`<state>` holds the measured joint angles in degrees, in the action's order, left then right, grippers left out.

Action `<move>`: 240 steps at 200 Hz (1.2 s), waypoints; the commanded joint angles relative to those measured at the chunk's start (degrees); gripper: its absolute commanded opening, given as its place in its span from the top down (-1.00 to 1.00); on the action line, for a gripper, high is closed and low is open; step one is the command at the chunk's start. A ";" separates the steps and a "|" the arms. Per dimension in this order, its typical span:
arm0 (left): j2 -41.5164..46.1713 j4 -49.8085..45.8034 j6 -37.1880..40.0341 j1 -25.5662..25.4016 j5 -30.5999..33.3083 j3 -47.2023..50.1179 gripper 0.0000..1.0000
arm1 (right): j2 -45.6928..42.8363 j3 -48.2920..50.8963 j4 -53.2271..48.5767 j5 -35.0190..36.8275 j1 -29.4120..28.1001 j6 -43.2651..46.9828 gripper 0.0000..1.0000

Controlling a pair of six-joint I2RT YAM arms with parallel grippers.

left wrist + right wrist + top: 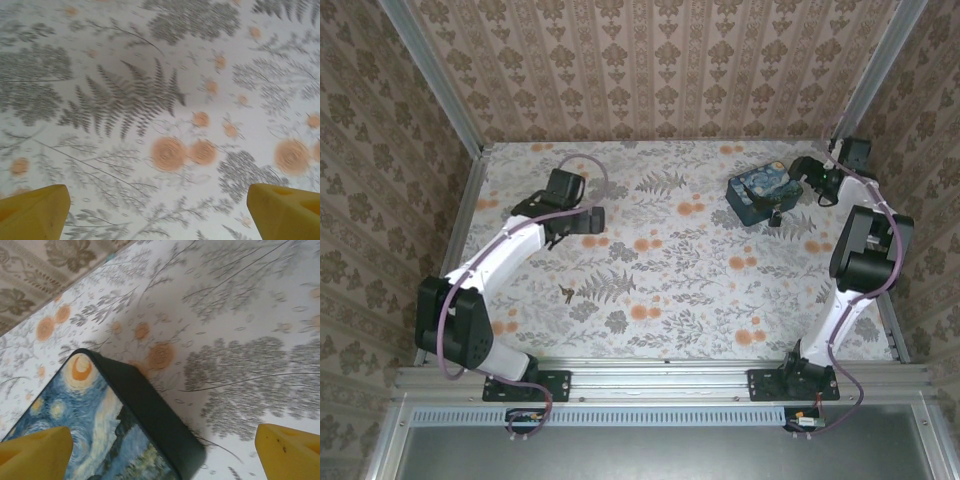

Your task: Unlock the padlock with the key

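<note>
Looking down, we find the tiny dark padlock (776, 216) against the blue swirl-painted box (757, 193) beside our right gripper (800, 168), the small dark key (566, 293) nearer the left gripper (592, 217). Left wrist: yellow fingers (35, 212) spread, empty. Right wrist: likewise, above the box.

Swirl-painted box (85, 425) on the floral table (240, 305) — its corner between parted yellow jaws.

White surface (670, 262) printed with grey ferns and orange flowers. Lying on it, far right: a dark-blue, swirl-painted rectangular box (756, 193), with a tiny dark padlock (776, 216) just beside its near edge. Left of centre, well apart: a small dark key (566, 293).
</note>
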<state>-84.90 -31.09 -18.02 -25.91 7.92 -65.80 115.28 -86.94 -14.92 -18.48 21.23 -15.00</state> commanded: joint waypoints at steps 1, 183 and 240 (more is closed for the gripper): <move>-1.44 -2.22 -1.51 -2.92 -1.67 -2.25 -1.00 | 2.60 -4.73 -6.68 -6.14 -0.51 0.74 -0.87; -4.19 -4.37 -11.44 -4.34 -13.83 -6.41 -0.98 | -10.70 19.05 -0.69 -8.67 -29.69 -8.72 -0.71; -8.08 -2.76 -19.07 -3.74 -18.35 -5.04 -0.92 | -14.85 23.53 3.94 -2.46 -36.41 -15.40 -0.77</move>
<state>-92.88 -31.29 -33.34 -30.30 -9.28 -70.04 103.42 -63.40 -11.84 -25.93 -15.33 -27.53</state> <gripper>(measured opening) 0.960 0.877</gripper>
